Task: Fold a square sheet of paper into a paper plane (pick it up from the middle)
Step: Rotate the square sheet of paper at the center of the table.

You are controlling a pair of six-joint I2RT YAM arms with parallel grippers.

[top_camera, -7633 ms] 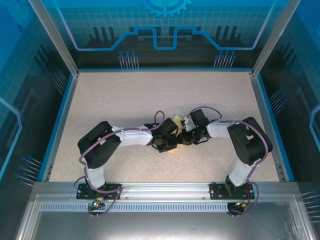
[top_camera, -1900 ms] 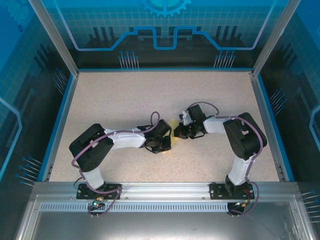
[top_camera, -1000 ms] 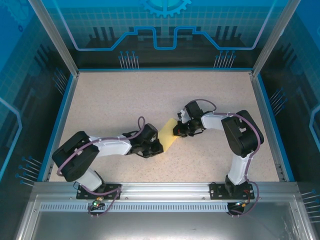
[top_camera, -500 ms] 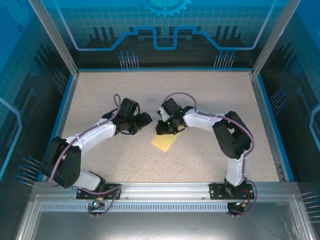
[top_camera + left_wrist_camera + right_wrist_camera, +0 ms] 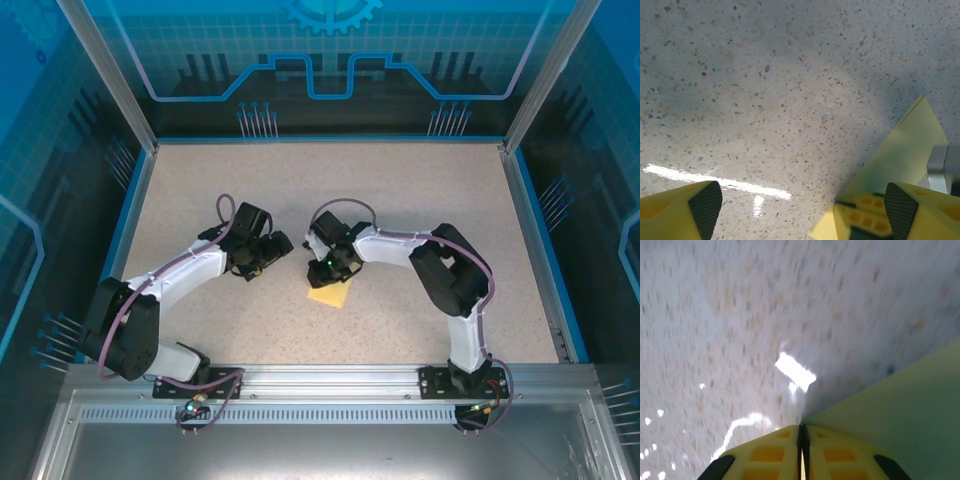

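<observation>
The square sheet of paper (image 5: 330,294), pale yellow and folded down to a small flat piece, lies on the speckled table near the middle. My right gripper (image 5: 329,271) is at its left edge, shut on it. In the right wrist view the right gripper (image 5: 801,432) has its jaws pressed together with a thin yellow sliver between them, and the paper (image 5: 910,405) spreads to the right. My left gripper (image 5: 272,250) stands open to the left of the paper, holding nothing. In the left wrist view the left gripper (image 5: 802,205) spans bare table, with the paper (image 5: 905,145) beside its right finger (image 5: 900,205).
The speckled table (image 5: 230,190) is ringed by a blue rim (image 5: 118,245) and glass walls. Both arms' elbows reach in from the near rail (image 5: 330,375). The right arm's upper link (image 5: 455,275) stands right of the paper.
My left gripper has opened, let go of the paper and swung away to the left. The right gripper has moved left with the paper, which now lies slightly nearer.
</observation>
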